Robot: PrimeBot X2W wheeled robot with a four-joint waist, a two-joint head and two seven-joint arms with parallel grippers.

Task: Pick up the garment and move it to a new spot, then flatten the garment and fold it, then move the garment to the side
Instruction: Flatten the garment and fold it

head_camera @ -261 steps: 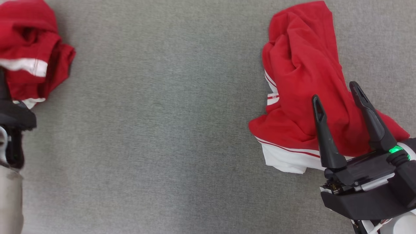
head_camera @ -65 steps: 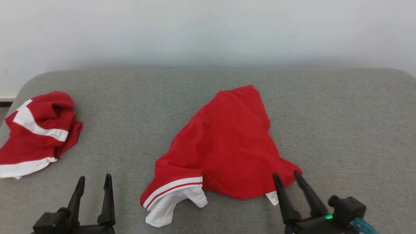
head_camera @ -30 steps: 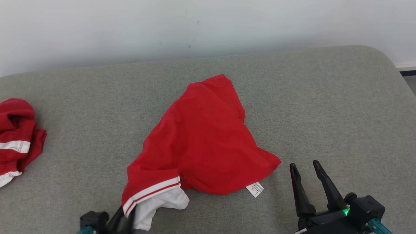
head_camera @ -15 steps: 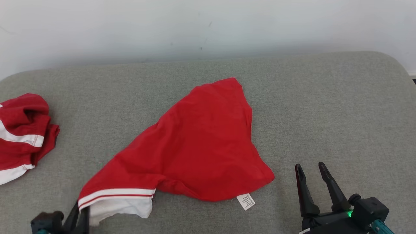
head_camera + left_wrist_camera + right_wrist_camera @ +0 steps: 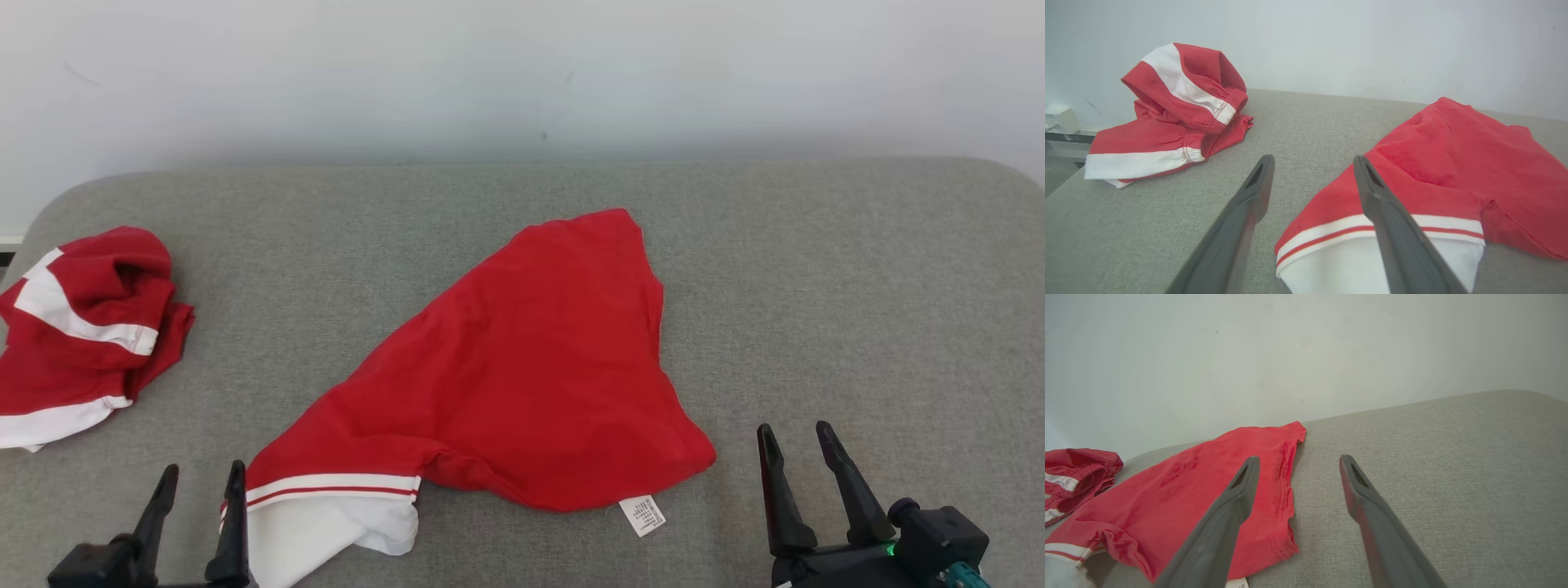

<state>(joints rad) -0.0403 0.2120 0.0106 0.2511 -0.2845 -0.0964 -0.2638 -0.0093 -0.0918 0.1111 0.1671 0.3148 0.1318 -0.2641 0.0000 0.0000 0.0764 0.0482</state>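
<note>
Grey woven fabric covers the tabletop (image 5: 816, 286), which runs back to a plain white wall (image 5: 490, 73). Near the middle of the tabletop lies the garment (image 5: 531, 367) — red, spread out in a rough triangle. Its narrow end points toward the wall, and a white hem with a thin red stripe sits at the near-left corner. It is partly smoothed, with a bunched fold just beside that hem.

Well apart from it, at the far left edge of the tabletop, a second red-and-white garment (image 5: 82, 327) sits crumpled in a heap.

The right gripper (image 5: 793, 428) hovers low at the near right, just beside the garment's right corner but clear of the cloth — its jaws are spread and empty. The left gripper (image 5: 202, 469) at the near left is likewise spread wide and grasps nothing. One of its fingers sits right by the white hem; whether they touch I cannot tell.

A small white label (image 5: 642, 514) pokes out from under the garment's near edge.
</note>
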